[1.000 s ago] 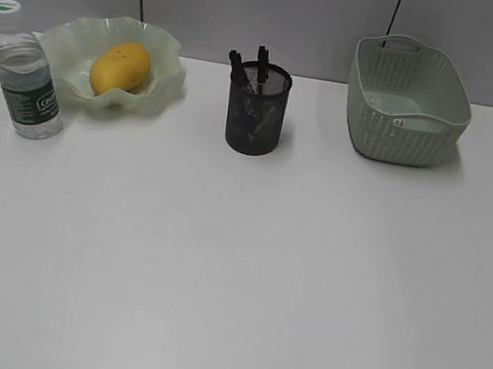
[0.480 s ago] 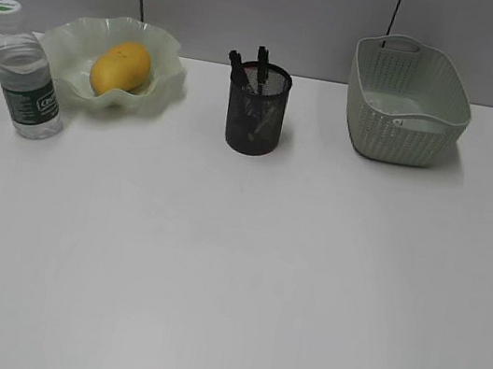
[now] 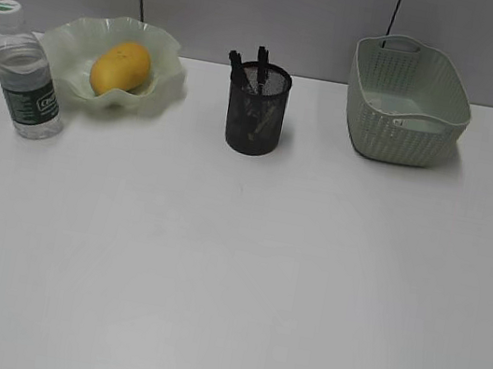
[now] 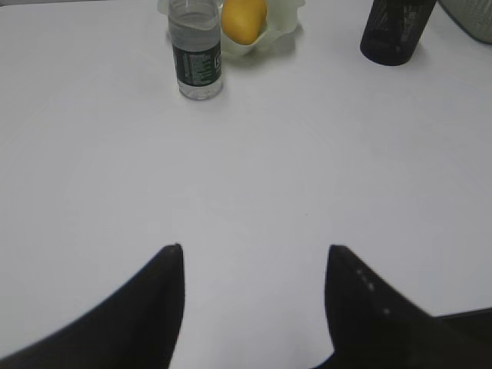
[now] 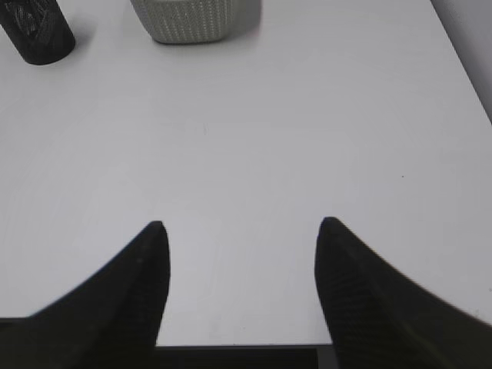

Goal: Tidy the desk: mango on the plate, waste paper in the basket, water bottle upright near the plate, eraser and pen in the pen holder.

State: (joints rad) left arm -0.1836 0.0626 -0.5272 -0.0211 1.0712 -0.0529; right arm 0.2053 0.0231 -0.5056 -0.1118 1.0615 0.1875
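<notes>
The yellow mango (image 3: 120,68) lies in the wavy pale green plate (image 3: 168,58) at the back left of the desk (image 3: 233,267). Left of the plate the water bottle (image 3: 25,75) stands upright. The black mesh pen holder (image 3: 257,111) holds dark pens (image 3: 262,64); the eraser cannot be made out. The pale green basket (image 3: 407,102) sits at the back right; no waste paper shows in it from here. In the wrist views my left gripper (image 4: 254,254) and right gripper (image 5: 240,227) hang open over bare desk, far from everything. Neither arm appears in the exterior view.
A grey wall with dark vertical seams runs behind the desk. In the right wrist view the desk's near edge (image 5: 238,346) lies under the gripper and its right edge (image 5: 461,61) runs along the top right.
</notes>
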